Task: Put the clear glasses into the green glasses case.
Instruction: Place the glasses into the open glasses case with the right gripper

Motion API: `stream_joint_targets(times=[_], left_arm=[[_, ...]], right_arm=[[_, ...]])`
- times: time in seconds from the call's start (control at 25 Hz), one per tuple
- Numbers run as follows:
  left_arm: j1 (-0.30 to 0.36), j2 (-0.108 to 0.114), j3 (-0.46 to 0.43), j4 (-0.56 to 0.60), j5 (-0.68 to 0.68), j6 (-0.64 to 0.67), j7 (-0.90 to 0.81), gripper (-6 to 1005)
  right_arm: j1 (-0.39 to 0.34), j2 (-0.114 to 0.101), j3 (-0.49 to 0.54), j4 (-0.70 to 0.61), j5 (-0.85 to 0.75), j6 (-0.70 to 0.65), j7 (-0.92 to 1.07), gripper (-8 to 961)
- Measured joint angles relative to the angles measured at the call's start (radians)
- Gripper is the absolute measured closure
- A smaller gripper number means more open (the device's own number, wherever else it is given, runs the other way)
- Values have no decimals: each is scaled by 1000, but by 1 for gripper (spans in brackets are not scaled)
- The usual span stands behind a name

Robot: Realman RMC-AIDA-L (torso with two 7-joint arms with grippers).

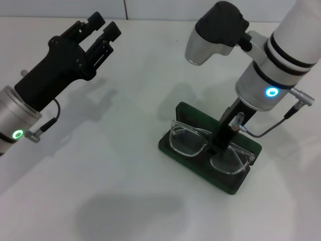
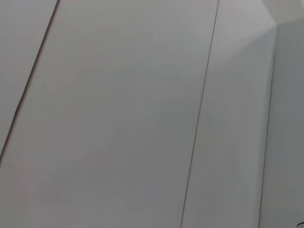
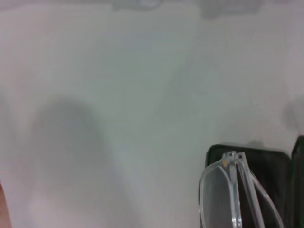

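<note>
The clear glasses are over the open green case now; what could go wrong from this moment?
1. The clear glasses look almost as long as the green glasses case, so an end may catch on its rim.
2. The right gripper stands at the bridge between the lenses; pulling away could drag the frame back out.
3. The left gripper is raised far off, so nothing steadies the case.

- We saw only a pale grey panelled surface [image 2: 118, 123].
- Thin dark seams [image 2: 199, 114] ran slantwise across it.
- A lighter corner [image 2: 285, 12] showed at one edge.
</note>
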Motion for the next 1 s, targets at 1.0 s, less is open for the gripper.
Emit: stream_joint_targets(times=[1.0], left_arm=[[-14, 3, 1, 0, 16, 0, -6, 508]], right_arm=[[6, 0, -62, -13, -47, 15, 121, 824]])
